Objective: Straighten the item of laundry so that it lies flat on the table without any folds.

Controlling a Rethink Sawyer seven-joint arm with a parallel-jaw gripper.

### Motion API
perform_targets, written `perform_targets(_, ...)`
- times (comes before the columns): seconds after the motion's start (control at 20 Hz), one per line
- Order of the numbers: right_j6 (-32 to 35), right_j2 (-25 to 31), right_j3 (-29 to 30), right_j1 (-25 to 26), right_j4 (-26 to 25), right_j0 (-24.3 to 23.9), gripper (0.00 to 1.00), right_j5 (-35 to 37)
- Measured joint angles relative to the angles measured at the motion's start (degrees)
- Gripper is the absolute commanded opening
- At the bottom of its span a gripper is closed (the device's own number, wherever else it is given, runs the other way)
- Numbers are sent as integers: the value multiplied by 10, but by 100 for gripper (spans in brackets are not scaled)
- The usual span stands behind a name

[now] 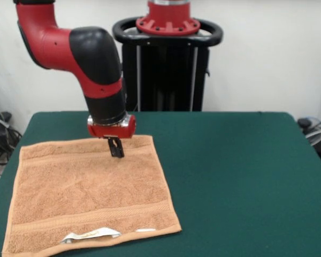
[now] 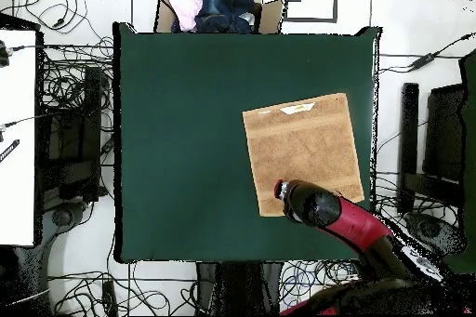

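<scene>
Front view: nearest the camera a white care label [image 1: 91, 234] peeks from the almost flat orange-tan terry hand towel [image 1: 91, 193] on the dark green table [image 1: 241, 176], while farther back the gripper [image 1: 115, 148], seemingly closed and holding nothing, should release straight upward without snagging the pile.

Red-and-black arm [image 1: 91, 59], black pedestal [image 1: 168, 69] with red cap

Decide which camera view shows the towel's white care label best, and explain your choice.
The front view. There the care label lies large along the towel's near edge, its crumpled outline distinct. The overhead view shows the same label only as a small pale sliver at the towel's edge farthest from the robot.
</scene>
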Motion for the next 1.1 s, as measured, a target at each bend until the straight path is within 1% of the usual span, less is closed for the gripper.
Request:
perform_targets(0.25, 0, 5, -2, 0, -15, -3, 0, 2)
perform_targets(0.7, 0, 9, -9, 0, -18, -5, 0, 20)
perform_targets(1.1, 0, 8, -10, 0, -19, -4, 0, 20)
